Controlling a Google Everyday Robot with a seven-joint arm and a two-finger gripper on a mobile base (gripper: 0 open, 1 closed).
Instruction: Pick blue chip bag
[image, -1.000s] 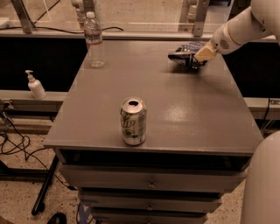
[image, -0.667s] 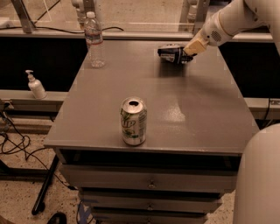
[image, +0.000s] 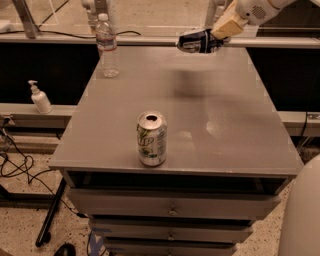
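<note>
The blue chip bag (image: 194, 42) is a small dark navy crinkly bag with pale markings. It hangs in the air above the far edge of the grey table (image: 225, 125), its shadow on the tabletop below. My gripper (image: 216, 38) is at the top right of the camera view, shut on the bag's right end. The white arm reaches in from the upper right corner.
A green-and-silver soda can (image: 151, 138) stands upright near the table's front edge. A clear water bottle (image: 107, 46) stands at the far left corner. A white pump bottle (image: 39, 97) sits on a ledge to the left. Drawers are below the tabletop. Cables lie on the floor at left.
The gripper has lifted the chip bag off the tabletop and carried it up and to the left. The can and the bottle have not moved.
</note>
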